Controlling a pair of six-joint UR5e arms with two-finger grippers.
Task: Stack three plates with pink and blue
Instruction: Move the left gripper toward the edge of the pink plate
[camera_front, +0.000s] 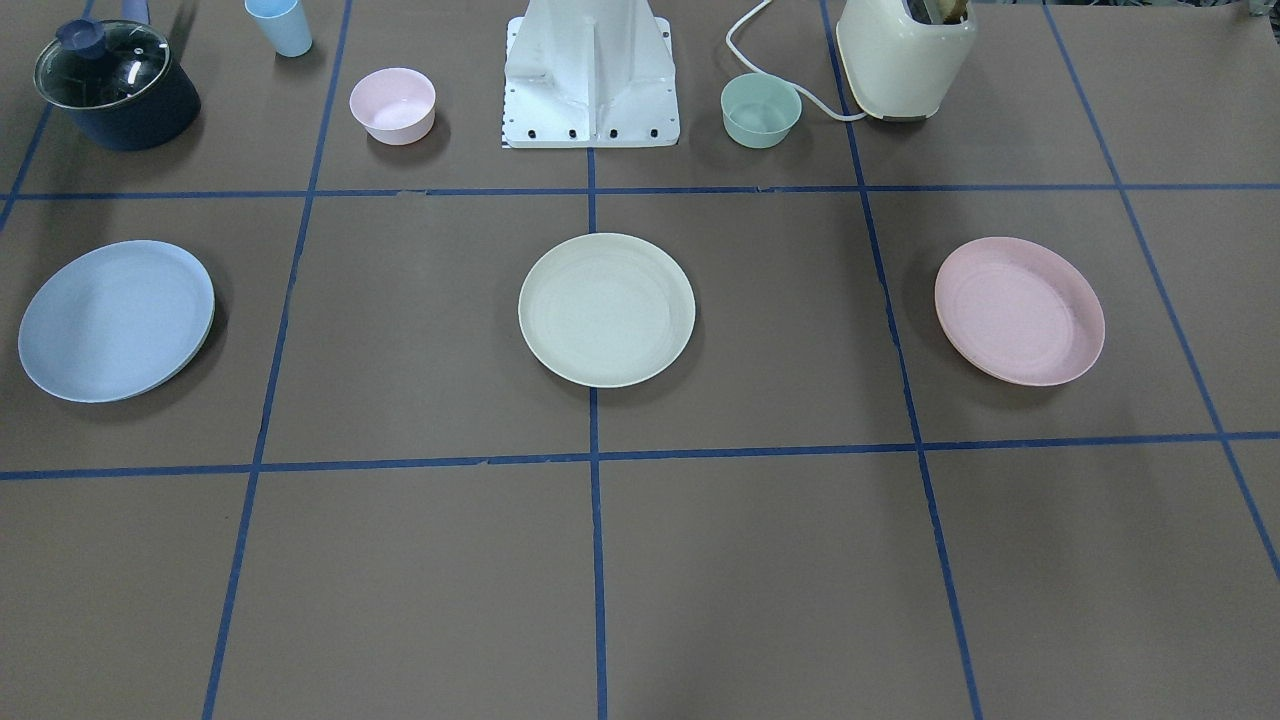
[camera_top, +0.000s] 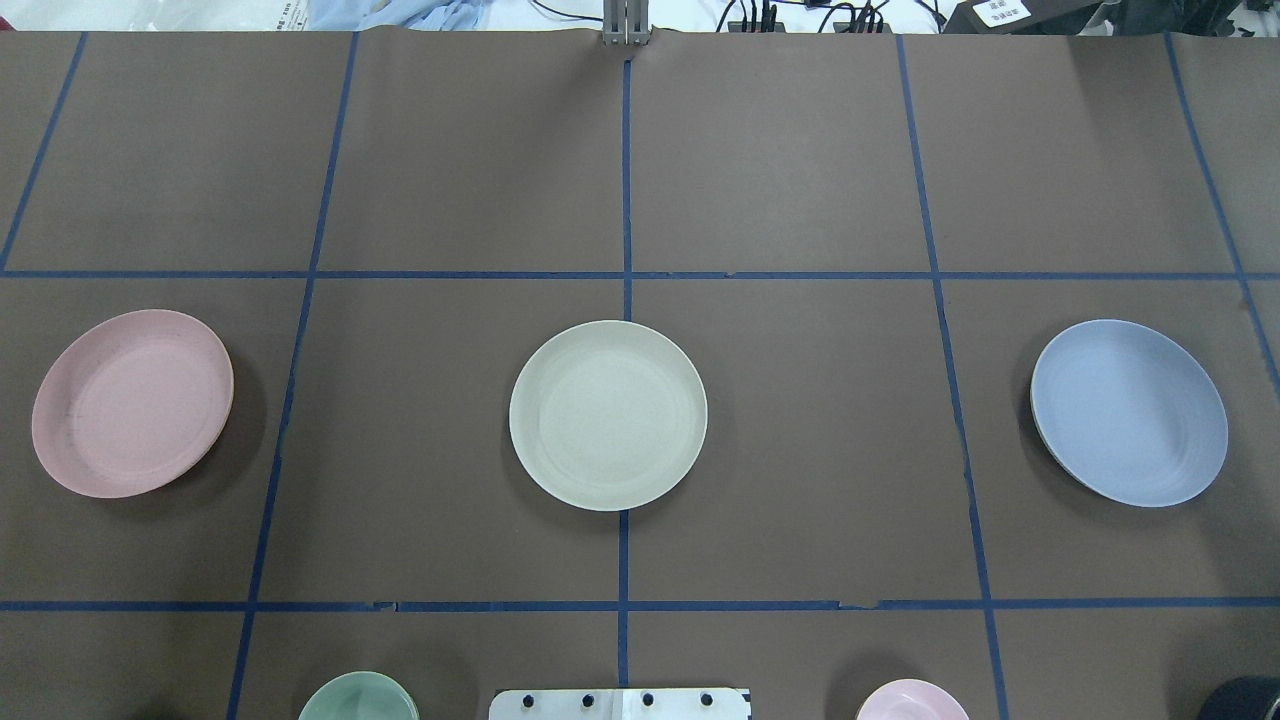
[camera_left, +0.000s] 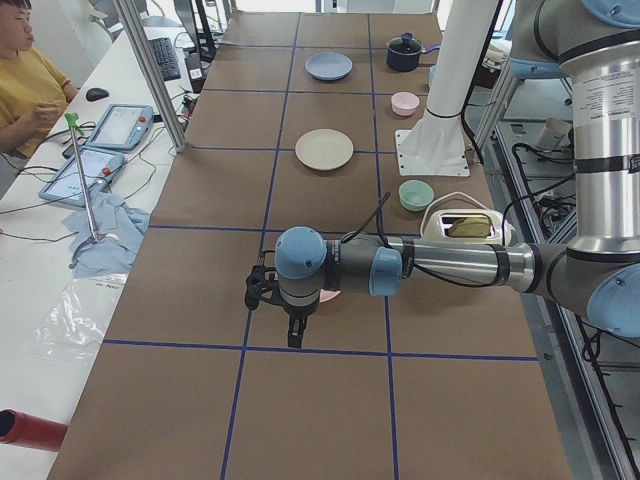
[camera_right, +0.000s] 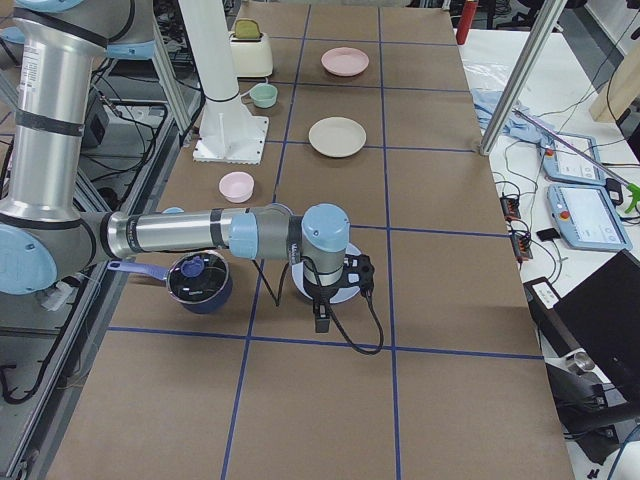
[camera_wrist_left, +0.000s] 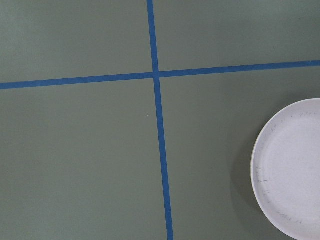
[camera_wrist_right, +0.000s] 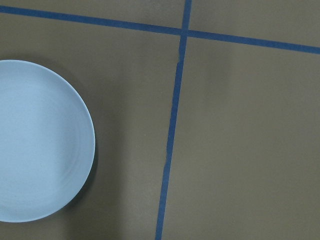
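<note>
So, the 3 plates lay flat on the table (camera_top: 800, 450) in a row, well apart, none stacked: pink plate (camera_top: 132, 402) on the robot's L side, cream plate (camera_top: 607, 414) mid, blue plate (camera_top: 1129, 411) on the R. L gripper (camera_left: 293, 338) hung near the pink one, R gripper (camera_right: 320, 322) near the blue. Both showed only in side cams, so can't tell whether either was open or closed.

Take the overhead view as your dial, with the middle plate (camera_top: 608, 415) at its centre on the table (camera_top: 800, 150). You'll find the left plate (camera_top: 132, 403) at 9 o'clock and the right plate (camera_top: 1129, 412) at 3, both well apart from it. The robot base (camera_top: 620, 704) sits at 6, the left bowl (camera_top: 358, 698) between 7 and 8, the right bowl (camera_top: 911, 700) between 4 and 5, and the pot (camera_top: 1245, 698) near 4.
</note>
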